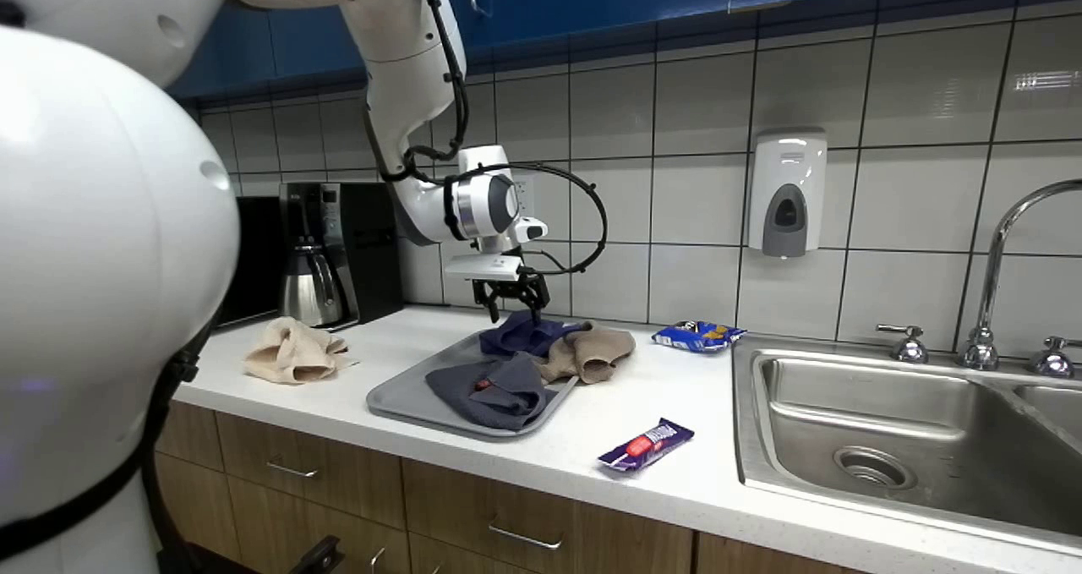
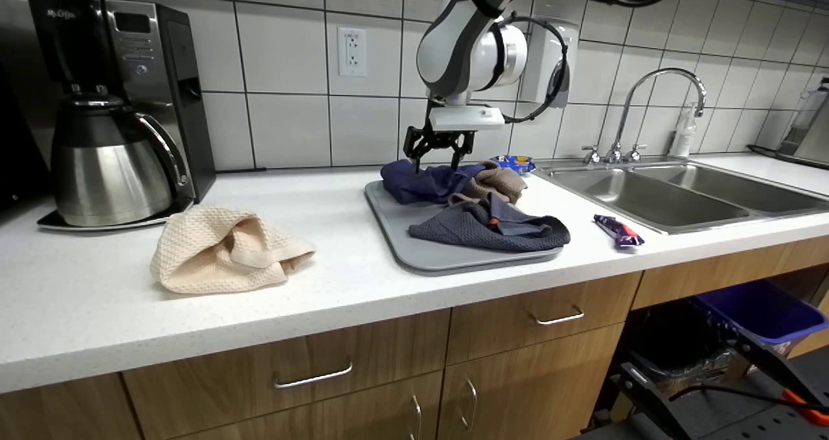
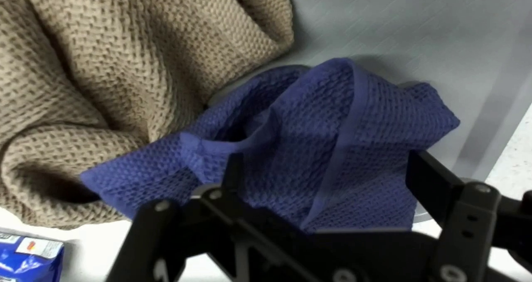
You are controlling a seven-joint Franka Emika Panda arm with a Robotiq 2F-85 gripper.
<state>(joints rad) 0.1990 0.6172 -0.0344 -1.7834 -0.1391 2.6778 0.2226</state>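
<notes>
My gripper (image 1: pixel 515 315) is open and empty, pointing down just above a crumpled navy-blue cloth (image 1: pixel 522 335). In the wrist view the gripper (image 3: pixel 325 161) has its fingers apart on either side of the blue cloth (image 3: pixel 316 128); whether the tips touch it I cannot tell. The blue cloth lies at the back of a grey tray (image 2: pixel 414 249). A brown cloth (image 3: pixel 124 62) lies beside it, partly over the tray's edge. A dark grey-blue cloth (image 2: pixel 486 227) lies at the tray's front, with a small red thing (image 1: pixel 483 385) showing in its folds.
A cream cloth (image 2: pixel 227 252) lies on the white counter near a coffee maker (image 2: pixel 123 135). A blue snack bag (image 1: pixel 697 336) lies by the wall. A purple wrapper (image 1: pixel 647 445) lies near the sink (image 1: pixel 862 422). A soap dispenser (image 1: pixel 788 192) hangs on the tiles.
</notes>
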